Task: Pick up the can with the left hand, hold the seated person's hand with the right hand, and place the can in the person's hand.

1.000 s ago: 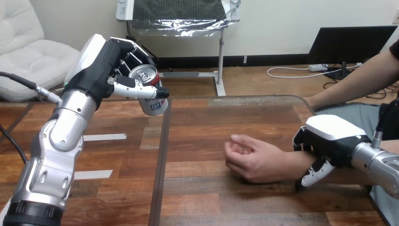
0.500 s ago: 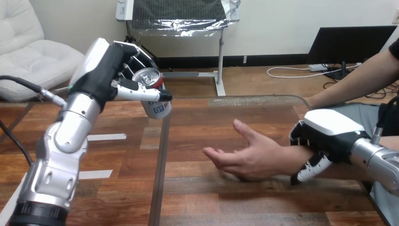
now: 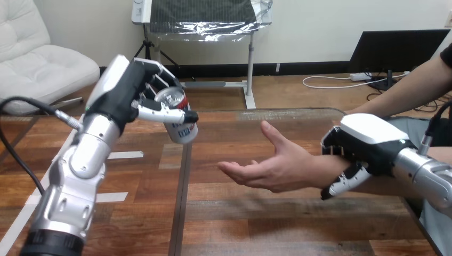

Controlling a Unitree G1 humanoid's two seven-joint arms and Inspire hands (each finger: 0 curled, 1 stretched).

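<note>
A: Item: can. Status?
B: Clasped in the left hand, raised above the bench, short of the person's hand, which is open, palm-up.
A: And the right hand?
B: Fingers apparently curled round the person's wrist. Outstanding: placing the can.

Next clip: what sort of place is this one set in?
Probably an indoor bench for robot-to-person handovers: a wooden table, the left hand gripping a can, the right hand curled round a seated person's wrist.
</note>
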